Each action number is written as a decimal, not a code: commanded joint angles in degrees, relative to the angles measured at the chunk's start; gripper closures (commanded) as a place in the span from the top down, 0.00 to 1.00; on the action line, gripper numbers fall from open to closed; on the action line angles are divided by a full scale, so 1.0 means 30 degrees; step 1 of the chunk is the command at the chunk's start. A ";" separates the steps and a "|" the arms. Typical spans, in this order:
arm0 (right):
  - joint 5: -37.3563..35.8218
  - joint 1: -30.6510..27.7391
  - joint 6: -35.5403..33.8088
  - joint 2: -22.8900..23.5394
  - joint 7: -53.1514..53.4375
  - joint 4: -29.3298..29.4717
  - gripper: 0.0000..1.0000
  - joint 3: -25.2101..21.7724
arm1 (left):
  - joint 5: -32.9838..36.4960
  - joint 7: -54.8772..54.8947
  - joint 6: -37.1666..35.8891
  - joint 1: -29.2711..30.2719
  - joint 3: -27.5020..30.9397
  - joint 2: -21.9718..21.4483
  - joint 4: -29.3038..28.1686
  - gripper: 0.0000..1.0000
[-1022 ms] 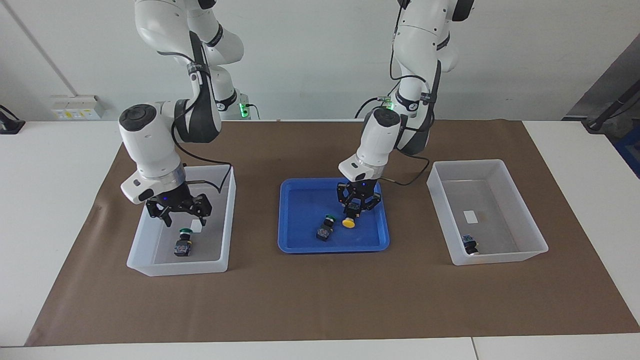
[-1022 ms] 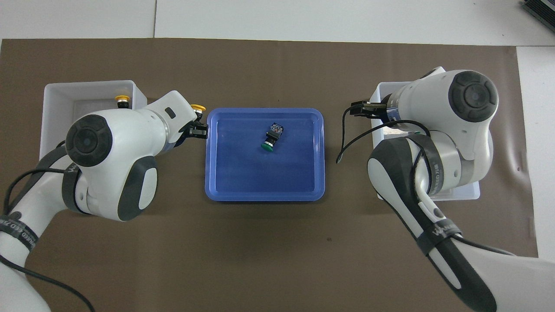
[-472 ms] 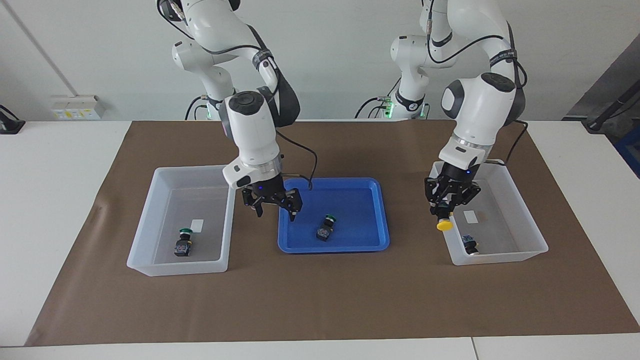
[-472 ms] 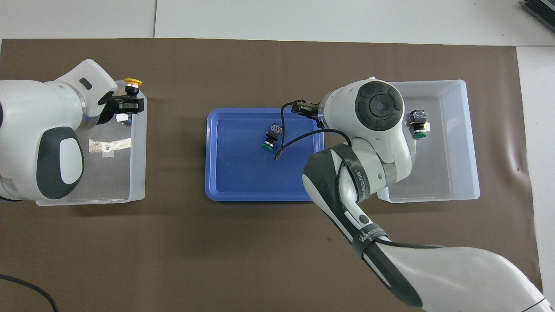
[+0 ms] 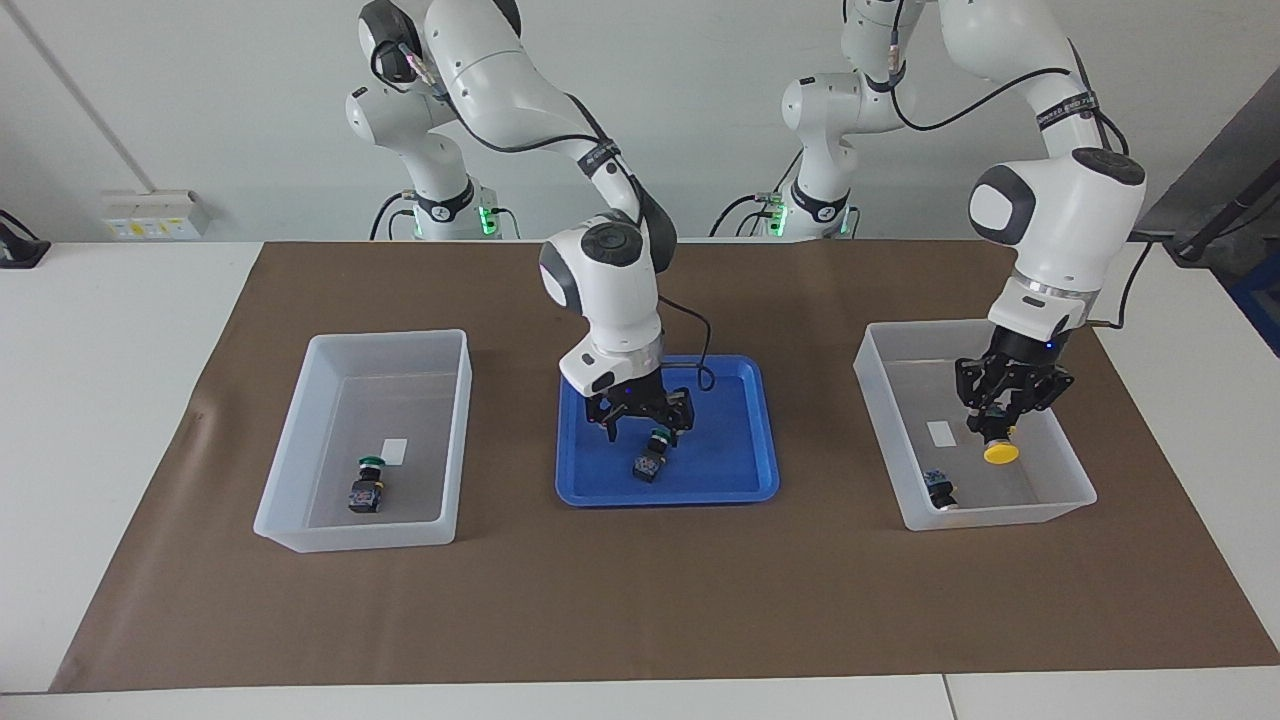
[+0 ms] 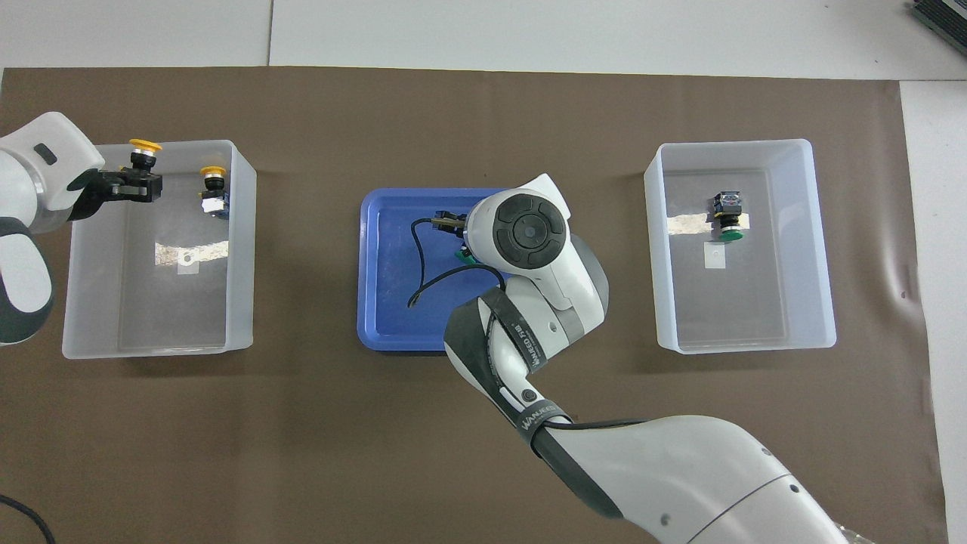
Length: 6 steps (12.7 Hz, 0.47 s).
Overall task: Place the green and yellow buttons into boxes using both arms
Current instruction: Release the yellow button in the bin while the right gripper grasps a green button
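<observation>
My left gripper (image 5: 1000, 432) is shut on a yellow button (image 5: 1000, 453) and holds it, cap sideways, over the box (image 5: 1000, 516) at the left arm's end, above its walls. A second yellow button (image 5: 940, 490) lies in that box. In the overhead view the left gripper (image 6: 143, 180) and its yellow button (image 6: 143, 149) sit over that box (image 6: 159, 349), beside the lying yellow button (image 6: 213, 181). My right gripper (image 5: 648, 426) hangs open low over the blue tray (image 5: 740, 482), fingers still above a green button (image 5: 650, 456). Another green button (image 5: 367, 486) lies in the other box (image 5: 350, 536).
The two boxes stand at either end of a brown mat (image 5: 640, 600) with the blue tray (image 6: 378, 302) between them. In the overhead view my right arm's wrist (image 6: 529, 230) covers the tray's green button. The second box (image 6: 744, 344) shows its green button (image 6: 728, 219).
My left gripper has carried the yellow button from the box's rim to over its inside and higher. My right gripper has moved from the tray's edge down to above the green button.
</observation>
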 commanded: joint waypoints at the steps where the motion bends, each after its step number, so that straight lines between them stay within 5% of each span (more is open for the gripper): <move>1: -0.0418 0.0018 0.0746 0.0823 0.0245 0.0546 1.00 -0.0043 | -0.0291 0.0870 0.0728 0.0626 -0.0271 -0.0025 -0.0596 0.00; 4: -0.0653 -0.0216 0.0864 0.0794 0.0158 0.0048 1.00 -0.0043 | -0.0552 0.0870 0.1047 0.0656 -0.0242 0.0354 -0.0596 0.00; 6: -0.0653 -0.0070 0.0980 0.0765 0.0216 -0.0476 0.88 -0.0043 | -0.0555 0.1131 0.1167 0.0802 -0.0242 0.0532 -0.1004 0.00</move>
